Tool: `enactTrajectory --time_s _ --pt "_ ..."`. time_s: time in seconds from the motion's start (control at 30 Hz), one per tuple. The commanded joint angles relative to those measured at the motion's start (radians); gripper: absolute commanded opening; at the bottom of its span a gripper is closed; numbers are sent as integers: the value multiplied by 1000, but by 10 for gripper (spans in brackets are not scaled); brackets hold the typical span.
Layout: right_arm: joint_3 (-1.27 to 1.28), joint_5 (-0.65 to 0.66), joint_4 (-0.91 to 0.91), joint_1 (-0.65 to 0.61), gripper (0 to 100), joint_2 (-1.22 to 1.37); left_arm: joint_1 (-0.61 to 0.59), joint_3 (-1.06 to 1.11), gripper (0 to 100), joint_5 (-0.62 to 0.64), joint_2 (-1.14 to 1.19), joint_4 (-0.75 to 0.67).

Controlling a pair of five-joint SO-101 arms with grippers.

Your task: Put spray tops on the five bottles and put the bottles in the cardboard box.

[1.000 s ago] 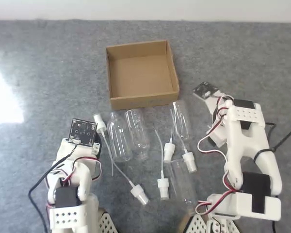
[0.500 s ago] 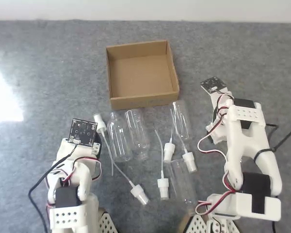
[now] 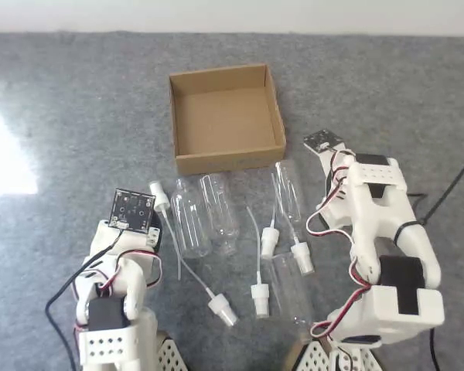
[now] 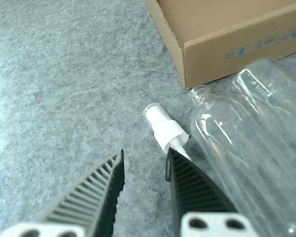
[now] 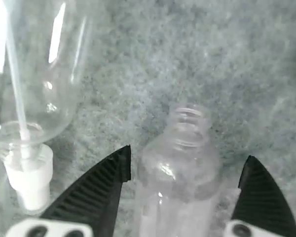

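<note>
Several loose spray tops [image 3: 260, 300] with long dip tubes lie scattered on the grey mat [image 3: 77, 100] between the two arms. They are mixed among clear bottles [image 3: 188, 216] lying on their sides just in front of the cardboard box [image 3: 230, 160]. One bottle [image 3: 290, 189], near the right arm, has a top lying loose at its neck, with its tube running outside.

The left arm sits folded low at the near edge. The left gripper [image 4: 145, 155] points down at the mat with a narrow gap between its jaws, and it grips nothing. A white spray top [image 4: 165, 131] lies just past one jaw tip, beside an open-necked bottle [image 4: 222, 133].

The right arm bends forward over the right side of the cluster. The right gripper [image 5: 187, 157] is spread wide, one jaw on either side of an uncapped bottle [image 5: 180, 168], and seemingly neither jaw touches it. In the high view that bottle probably lies under the arm.

The box stands open-topped with its brown floor fully showing, and every bottle lies outside it.
</note>
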Motion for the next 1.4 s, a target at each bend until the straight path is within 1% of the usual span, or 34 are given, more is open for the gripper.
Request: enactTrajectory --time_s 0.0,0.13,0.33,0.5,0.67,0.8,0.87,1.17,1.37 --pt "-91 57 65 -7 315 -16 -5 -12 127 -8 -11 5" --pt "-97 91 74 -5 314 -15 -5 -12 127 -8 -11 5" --pt "-97 92 74 1 313 -7 -5 -12 127 -8 -11 5" --pt "-95 92 81 1 220 -7 -5 -12 127 -8 -11 5" --pt "-92 87 88 2 180 -8 -5 -12 127 -8 -11 5" --pt "-104 86 116 -4 122 -22 -5 -12 127 -8 -11 5" --pt "-109 84 133 -7 114 -36 -5 -12 127 -8 -11 5" --pt "-109 83 259 -8 109 -217 -5 -12 127 -8 -11 5" --pt "-107 -20 283 -8 108 -386 -5 -12 128 -8 -11 5"
